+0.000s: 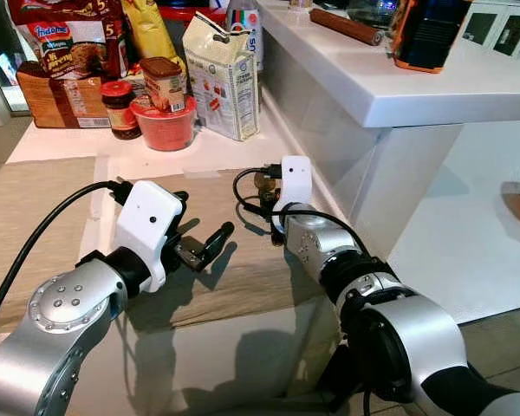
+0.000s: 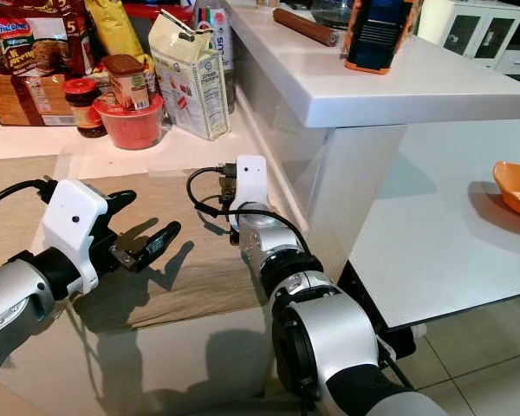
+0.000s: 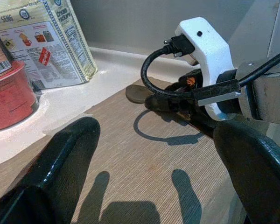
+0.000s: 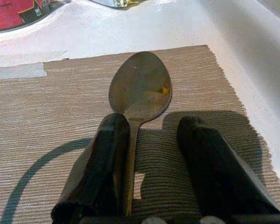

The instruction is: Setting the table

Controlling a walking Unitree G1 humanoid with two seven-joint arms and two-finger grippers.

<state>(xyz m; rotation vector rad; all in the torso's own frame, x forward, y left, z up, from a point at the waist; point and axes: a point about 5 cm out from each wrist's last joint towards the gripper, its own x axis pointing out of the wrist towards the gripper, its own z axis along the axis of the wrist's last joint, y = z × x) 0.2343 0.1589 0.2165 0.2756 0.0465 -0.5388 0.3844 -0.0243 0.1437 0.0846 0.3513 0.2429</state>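
— Spoon (image 4: 140,88), dull silver metal with an oval bowl and a small yellowish stain, lies flat on the beige woven placemat (image 4: 46,121), near its corner. Its handle runs back between the black fingers (image 4: 102,158) of the right gripper (image 4: 149,163).

— What is around it?

— Beyond the mat, on the white counter (image 1: 61,143), stand a red plastic tub (image 1: 165,126), a white paper carton (image 1: 224,78), a dark jar with a red lid (image 1: 120,108) and noodle packets (image 1: 65,39). A white raised ledge (image 1: 399,78) is at the right of the mat.

— And the claws?

— Right gripper is partly open; the handle touches one finger, the other stands apart. The left gripper (image 1: 210,243) hovers over the mat beside it, wide open, holding nothing.
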